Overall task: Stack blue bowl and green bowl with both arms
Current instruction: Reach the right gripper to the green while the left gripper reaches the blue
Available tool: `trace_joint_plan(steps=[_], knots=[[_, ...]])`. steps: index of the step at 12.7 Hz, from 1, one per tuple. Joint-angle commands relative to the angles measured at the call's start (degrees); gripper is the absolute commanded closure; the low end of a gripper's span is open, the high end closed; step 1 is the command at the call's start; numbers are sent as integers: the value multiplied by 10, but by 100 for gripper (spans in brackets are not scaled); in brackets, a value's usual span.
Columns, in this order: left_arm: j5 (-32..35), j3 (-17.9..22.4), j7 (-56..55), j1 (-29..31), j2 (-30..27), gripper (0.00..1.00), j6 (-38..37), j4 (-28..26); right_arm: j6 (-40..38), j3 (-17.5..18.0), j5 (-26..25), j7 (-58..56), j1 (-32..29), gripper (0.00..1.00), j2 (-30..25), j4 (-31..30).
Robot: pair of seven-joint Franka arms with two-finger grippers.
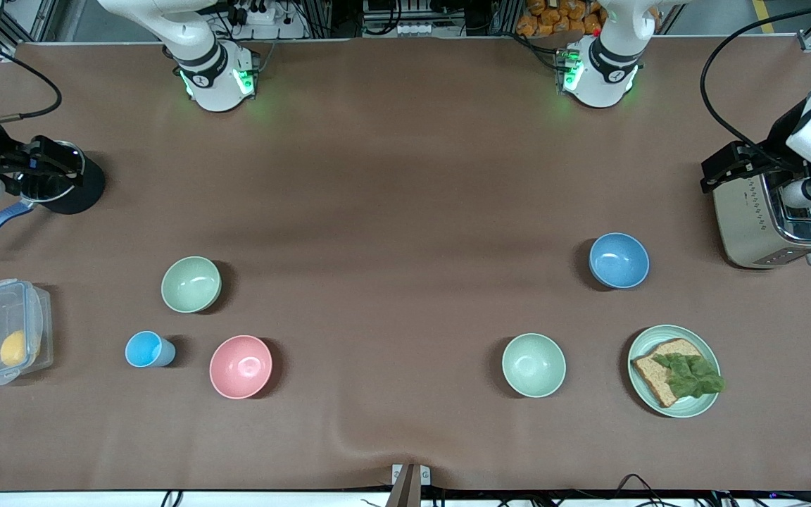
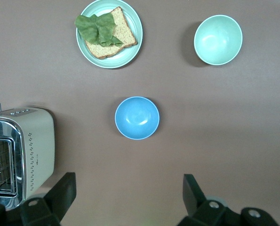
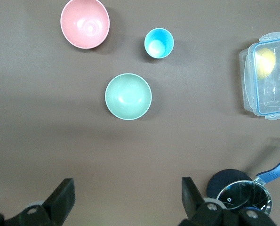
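Nothing is stacked yet: the blue bowl (image 1: pixel 619 260) sits at three o'clock on the table (image 1: pixel 405 211), the green bowl (image 1: pixel 191 284) at nine. The left gripper (image 2: pixel 125 197) and right gripper (image 3: pixel 125 200) wait high, jaws spread and empty.

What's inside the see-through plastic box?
Inside the clear plastic box sits one round yellow thing, maybe a lemon. The lid blurs it, so I can't tell exactly. Nothing else shows inside.

Toaster (image 1: pixel 778 222) near blue bowl (image 1: pixel 619 260); table (image 1: pixel 405 211) between bare.
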Motion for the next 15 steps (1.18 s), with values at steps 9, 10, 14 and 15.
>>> trace_joint_plan(steps=[9,10,14,15], knots=[[10,-2,15,77,43,0,237,-230,-62,0,-5,-33,-14,0,57,0],[10,-2,6,83,50,0,281,-264,-67,0,-2,-33,-14,0,86,-4],[10,-3,8,106,116,0,446,-361,-34,0,49,-36,-28,0,209,-3],[10,-3,8,104,142,0,473,-362,-15,0,54,-42,-29,0,241,-3]])
